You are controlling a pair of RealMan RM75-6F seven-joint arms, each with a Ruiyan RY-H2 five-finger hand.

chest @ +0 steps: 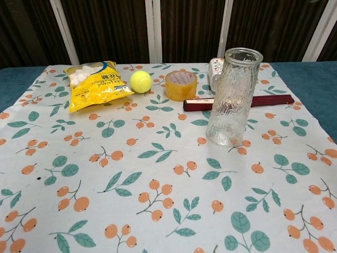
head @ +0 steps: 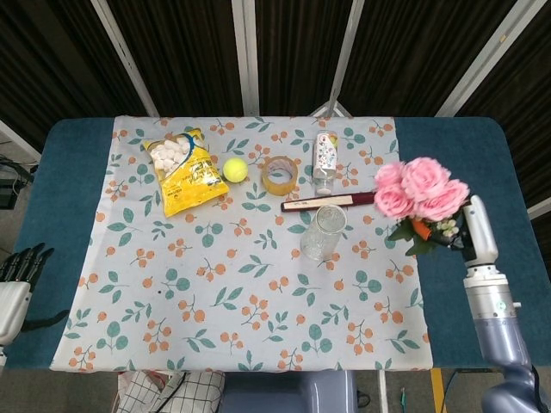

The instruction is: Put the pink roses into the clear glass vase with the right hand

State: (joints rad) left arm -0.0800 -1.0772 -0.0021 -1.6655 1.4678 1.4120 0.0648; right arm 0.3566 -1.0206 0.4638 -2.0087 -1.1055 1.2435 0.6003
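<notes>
The pink roses (head: 419, 190) hang high above the table's right side, blooms toward the camera, green leaves and an orange bit beneath. My right hand (head: 476, 231) holds them by the stem just below the blooms, seen only in the head view. The clear glass vase (chest: 234, 97) stands upright and empty on the floral cloth, right of centre; in the head view the clear glass vase (head: 324, 231) is left of and below the roses. My left hand (head: 15, 280) rests at the table's left edge, fingers spread, holding nothing. The chest view shows neither hand nor the roses.
Behind the vase lie a dark red closed fan (chest: 205, 103), a tape roll (chest: 181, 85), a small bottle (head: 325, 157), a tennis ball (chest: 141, 81) and a yellow snack bag (chest: 95, 84). The floral cloth (chest: 105, 179) covers a blue table (head: 482, 172).
</notes>
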